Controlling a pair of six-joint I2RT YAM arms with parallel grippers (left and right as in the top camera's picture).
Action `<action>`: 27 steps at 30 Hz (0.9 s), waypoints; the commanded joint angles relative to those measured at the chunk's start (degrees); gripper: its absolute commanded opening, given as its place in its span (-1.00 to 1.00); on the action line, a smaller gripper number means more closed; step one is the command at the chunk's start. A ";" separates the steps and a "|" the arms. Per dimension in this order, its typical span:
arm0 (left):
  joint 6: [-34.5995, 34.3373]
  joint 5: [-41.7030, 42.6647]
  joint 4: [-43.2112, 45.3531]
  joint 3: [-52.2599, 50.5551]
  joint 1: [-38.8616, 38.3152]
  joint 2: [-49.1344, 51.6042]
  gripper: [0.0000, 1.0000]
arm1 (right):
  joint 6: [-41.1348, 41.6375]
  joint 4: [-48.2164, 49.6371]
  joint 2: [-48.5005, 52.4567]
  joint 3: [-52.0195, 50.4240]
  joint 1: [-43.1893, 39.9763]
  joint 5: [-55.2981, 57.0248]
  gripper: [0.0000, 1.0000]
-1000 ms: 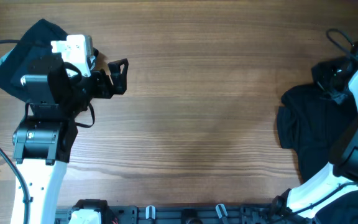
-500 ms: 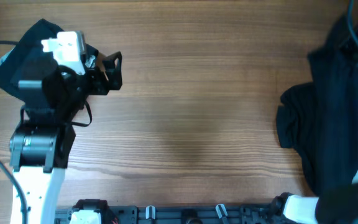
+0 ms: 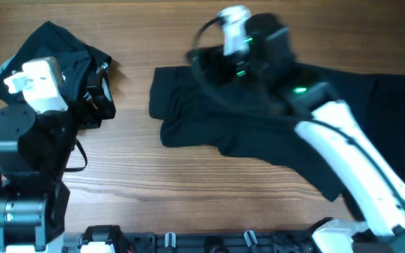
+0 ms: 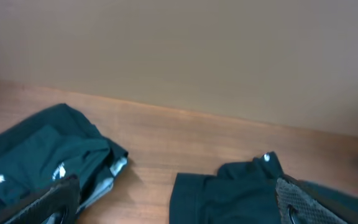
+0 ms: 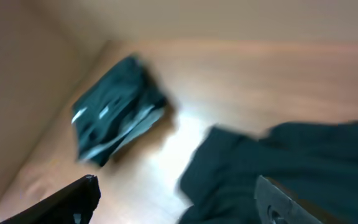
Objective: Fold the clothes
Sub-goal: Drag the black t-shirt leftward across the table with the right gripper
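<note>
my left gripper (image 4: 179,202) hangs released, and my right gripper (image 5: 176,199) is spread wide over a black t-shirt (image 3: 209,119) lying rumpled on the wooden table (image 3: 188,190). a folded shirt (image 3: 48,39) sits far left, near the tan wall (image 4: 197,56).

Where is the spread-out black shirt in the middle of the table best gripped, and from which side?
Probably the left edge of the shirt, near its far corner, coming down from the left: that edge lies flat and uncovered on the bare table, while the rest looks rumpled.
</note>
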 commanded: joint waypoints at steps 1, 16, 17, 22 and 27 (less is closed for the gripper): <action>0.09 7.26 -2.47 0.70 -1.90 8.85 1.00 | -0.39 -4.28 -8.15 0.63 -11.39 3.89 0.71; -3.13 7.15 8.39 0.70 -15.52 61.55 0.53 | -0.39 -17.40 -10.49 0.61 -23.89 4.15 0.72; -3.13 7.13 8.98 0.70 -15.52 63.36 0.27 | -0.39 -17.42 -10.32 0.61 -23.89 4.42 0.72; -11.26 -8.26 4.83 0.70 -14.16 66.38 -0.92 | -0.39 -18.12 -10.19 0.61 -23.89 7.04 0.72; -15.08 -13.81 -0.61 1.99 2.40 60.61 -0.92 | -0.57 -21.86 -8.37 0.59 -24.35 11.63 0.78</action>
